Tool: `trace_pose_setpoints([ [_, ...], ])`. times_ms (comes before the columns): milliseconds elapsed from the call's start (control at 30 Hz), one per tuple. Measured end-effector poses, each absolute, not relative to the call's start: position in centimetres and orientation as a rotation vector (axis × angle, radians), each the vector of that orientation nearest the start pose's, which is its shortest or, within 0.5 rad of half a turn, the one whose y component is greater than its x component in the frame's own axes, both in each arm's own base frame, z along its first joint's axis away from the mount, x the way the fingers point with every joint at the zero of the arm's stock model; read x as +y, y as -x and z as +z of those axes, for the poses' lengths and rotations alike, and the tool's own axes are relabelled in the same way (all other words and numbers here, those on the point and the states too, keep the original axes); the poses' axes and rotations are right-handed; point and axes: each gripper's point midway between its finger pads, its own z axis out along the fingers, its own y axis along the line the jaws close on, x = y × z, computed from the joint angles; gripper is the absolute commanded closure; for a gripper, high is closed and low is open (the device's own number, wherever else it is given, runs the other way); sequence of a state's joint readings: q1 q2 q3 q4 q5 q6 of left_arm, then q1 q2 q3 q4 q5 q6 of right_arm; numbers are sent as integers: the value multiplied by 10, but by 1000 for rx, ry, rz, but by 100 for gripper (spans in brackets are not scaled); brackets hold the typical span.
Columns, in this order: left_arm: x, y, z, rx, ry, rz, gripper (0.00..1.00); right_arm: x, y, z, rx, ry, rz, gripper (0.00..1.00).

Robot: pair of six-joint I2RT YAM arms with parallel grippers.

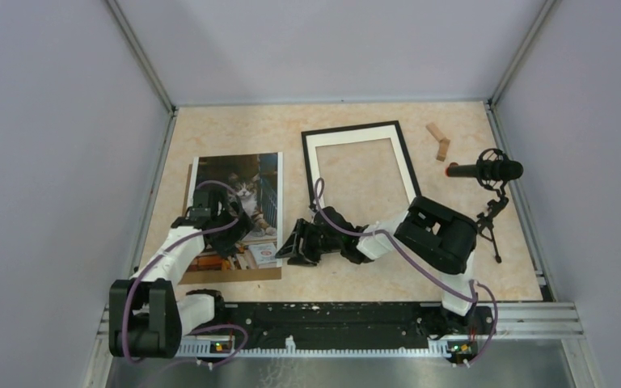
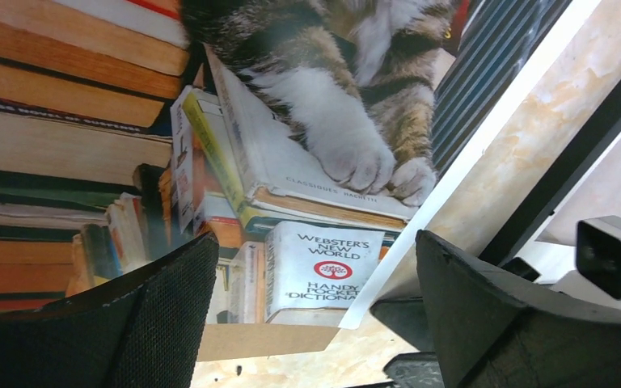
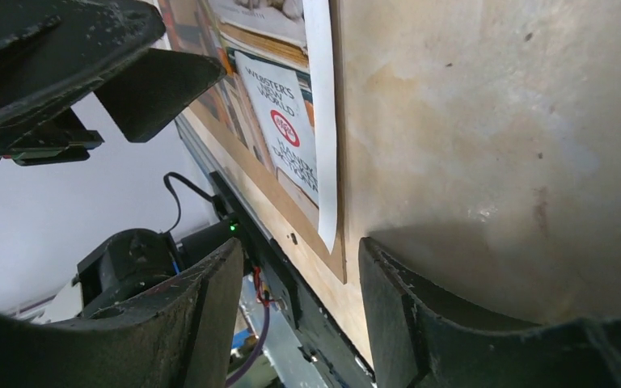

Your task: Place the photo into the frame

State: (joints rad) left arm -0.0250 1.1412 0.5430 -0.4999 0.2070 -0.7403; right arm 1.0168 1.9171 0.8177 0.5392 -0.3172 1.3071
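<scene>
Two arms reach out over a beige, marbled desk [image 1: 356,275] in the top view. The photo [image 1: 242,190], a glossy rectangular print of a cat on stacked books with a white border, lies flat at the left on a plain brown backing board [image 1: 234,275]. The frame [image 1: 404,153], thin, black and rectangular, lies well apart to the right, with a white mat [image 1: 314,166] inside it and bare desk showing through the opening. Two small wooden blocks [image 1: 438,141] and a black microphone [image 1: 493,170] on a stand sit at the far right. The left hand [image 1: 228,238] is over the photo's lower part. The right hand [image 1: 295,246] sits just beside the photo's lower right corner.

Seen from the left wrist, the left hand [image 2: 315,323] has its dark, rough-textured fingers [image 2: 158,311] spread wide apart with nothing between them. Below lies the photo [image 2: 291,162], showing book spines, paws and a Webster's dictionary cover. A corner of the backing board [image 2: 267,339] pokes out under it, and the black edge of the frame [image 2: 586,145] crosses the right side. I cannot tell whether the fingers touch the print.

Seen from the right wrist, the right hand [image 3: 299,323] also has its fingers [image 3: 453,339] apart and empty, low over the bare desk [image 3: 493,121]. The photo [image 3: 279,113] and the backing board [image 3: 291,230] lie just ahead.
</scene>
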Motion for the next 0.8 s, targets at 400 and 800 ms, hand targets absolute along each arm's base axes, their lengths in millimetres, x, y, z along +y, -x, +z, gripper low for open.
trace_pose_setpoints([
  [400, -76, -232, 39, 2550, 921, -579, 5, 455, -164, 43, 2564, -196, 1609, 46],
  [800, -77, -233, 40, 2531, 922, -597, 5, 465, -167, 50, 2524, -240, 1693, 51],
])
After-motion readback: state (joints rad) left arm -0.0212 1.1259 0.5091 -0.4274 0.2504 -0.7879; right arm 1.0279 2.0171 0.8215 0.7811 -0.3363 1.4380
